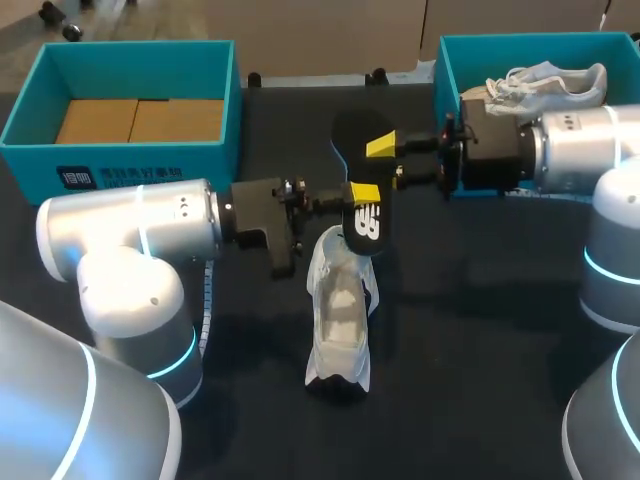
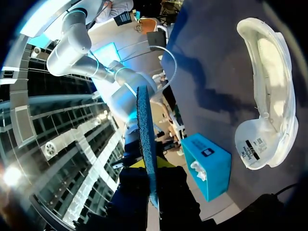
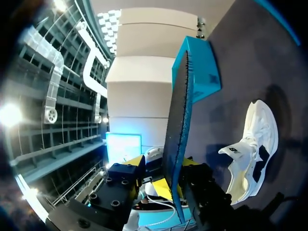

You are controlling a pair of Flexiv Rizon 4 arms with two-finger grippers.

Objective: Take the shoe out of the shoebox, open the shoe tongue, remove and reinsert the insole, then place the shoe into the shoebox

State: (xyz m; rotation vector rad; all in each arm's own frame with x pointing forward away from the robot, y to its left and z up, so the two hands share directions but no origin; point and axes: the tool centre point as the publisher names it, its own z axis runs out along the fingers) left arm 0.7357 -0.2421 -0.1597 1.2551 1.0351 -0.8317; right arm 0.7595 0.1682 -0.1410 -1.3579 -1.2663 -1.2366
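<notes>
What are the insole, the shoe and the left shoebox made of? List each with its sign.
The insole looks like fabric-topped foam: matte black, thin, pebbled edge. The shoe seems white synthetic textile: soft, slumped upper. The left shoebox is probably cardboard: matte teal walls, brown floor.

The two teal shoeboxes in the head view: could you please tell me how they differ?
The left shoebox holds brown cardboard; the right shoebox holds a white shoe. The left shoebox's front wall shows; my right arm covers the right shoebox's. Both are teal and open-topped.
</notes>
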